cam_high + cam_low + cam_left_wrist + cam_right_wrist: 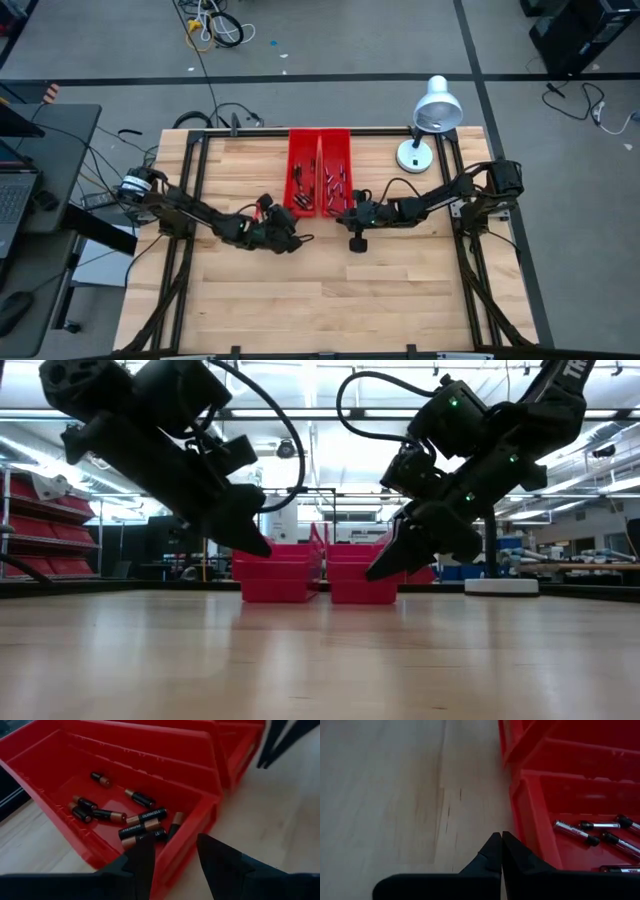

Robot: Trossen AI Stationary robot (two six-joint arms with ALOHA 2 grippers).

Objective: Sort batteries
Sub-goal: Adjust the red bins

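Two red bins sit side by side at the bench's (300, 300) far edge, near its middle, touching along their long sides. The left bin (303, 172) holds black-and-copper batteries (142, 816), some marked Duracell, lying loose on its floor, most gathered toward the near end. The right bin (335, 172) holds slimmer silvery batteries (577, 832) with dark ends, lying flat as well.

The left gripper (172, 862) hangs just at the near wall of the left bin, fingers (141, 860) apart and short of that wall's rim, nothing between them. In the low view it (255, 543) slants down in front of the bins, above the wood.

The right gripper (501, 851) hovers over bare bench just beside the near outer corner of a red bin, its fingers pressed together, holding nothing. From above, it (356, 240) sits just in front of the right bin.

A white desk lamp (430, 120) stands at the far right corner.
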